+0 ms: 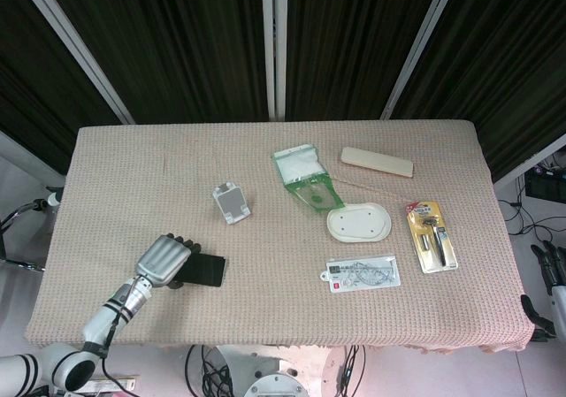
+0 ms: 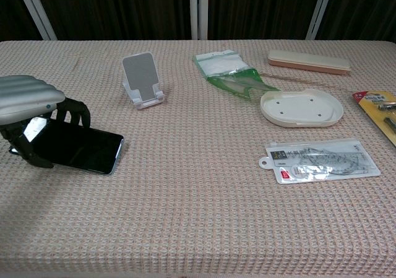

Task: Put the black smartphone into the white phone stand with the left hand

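Observation:
The black smartphone (image 1: 205, 270) (image 2: 77, 145) lies near the table's front left. Its left end is tilted up off the cloth while its right end still rests on the cloth. My left hand (image 1: 162, 260) (image 2: 26, 99) grips that raised left end, with its fingers (image 2: 73, 111) curled over the far edge and the thumb underneath. The white phone stand (image 1: 232, 202) (image 2: 143, 80) stands upright and empty, farther back and to the right of the phone. My right hand (image 1: 550, 266) hangs beside the table's right edge with fingers extended, holding nothing.
Right of the stand lie a green-and-white pouch (image 2: 228, 72), a white oval tray (image 2: 302, 108), a beige case (image 2: 308, 61), a clear blister pack (image 2: 322, 159) and a yellow tool card (image 1: 432, 235). The woven cloth (image 2: 185, 216) covers the table.

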Controlling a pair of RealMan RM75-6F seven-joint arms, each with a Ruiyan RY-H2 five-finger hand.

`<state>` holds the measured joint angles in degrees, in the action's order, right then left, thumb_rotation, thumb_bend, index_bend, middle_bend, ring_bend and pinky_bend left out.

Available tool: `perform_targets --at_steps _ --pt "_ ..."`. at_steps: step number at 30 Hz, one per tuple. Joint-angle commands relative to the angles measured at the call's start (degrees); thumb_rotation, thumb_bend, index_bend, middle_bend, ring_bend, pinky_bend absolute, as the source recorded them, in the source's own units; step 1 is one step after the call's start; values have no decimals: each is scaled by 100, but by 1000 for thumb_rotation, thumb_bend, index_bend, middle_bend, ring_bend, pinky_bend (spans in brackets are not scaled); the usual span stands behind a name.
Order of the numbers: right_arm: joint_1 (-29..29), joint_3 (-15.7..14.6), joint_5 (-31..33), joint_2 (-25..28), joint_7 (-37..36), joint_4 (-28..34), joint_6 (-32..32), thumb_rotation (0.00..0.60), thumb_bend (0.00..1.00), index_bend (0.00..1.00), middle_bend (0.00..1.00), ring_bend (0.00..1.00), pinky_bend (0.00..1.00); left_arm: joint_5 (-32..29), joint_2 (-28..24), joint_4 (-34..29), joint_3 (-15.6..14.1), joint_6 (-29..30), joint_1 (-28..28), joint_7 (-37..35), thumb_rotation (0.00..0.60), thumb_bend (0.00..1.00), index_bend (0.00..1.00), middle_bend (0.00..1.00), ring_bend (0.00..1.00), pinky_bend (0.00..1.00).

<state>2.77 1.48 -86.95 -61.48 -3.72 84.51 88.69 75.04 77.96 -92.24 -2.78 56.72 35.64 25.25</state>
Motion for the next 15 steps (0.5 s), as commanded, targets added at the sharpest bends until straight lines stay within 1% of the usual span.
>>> perform_targets --at_steps 1,4,9,11,15 --pt "-2 2 -2 7 10 10 1 600 272 0 0 0 0 106 -57 20 23 45 -12 -90 600 352 553 543 468 471" --pt "-4 4 -10 25 25 36 8 600 271 0 0 0 0 256 -222 -19 69 87 12 -195 600 353 554 543 468 471" --pt "19 17 -15 56 32 79 72 600 271 0 0 0 0 760 -708 89 133 292 87 -275 600 360 553 551 478 467" --pt "32 25 0 52 22 72 91 600 272 0 0 0 0 800 -889 109 198 295 132 -290 600 363 543 553 482 467" --pt "54 36 -7 36 -56 64 146 600 270 0 0 0 0 832 -1253 77 400 88 402 54 600 369 503 553 483 467"
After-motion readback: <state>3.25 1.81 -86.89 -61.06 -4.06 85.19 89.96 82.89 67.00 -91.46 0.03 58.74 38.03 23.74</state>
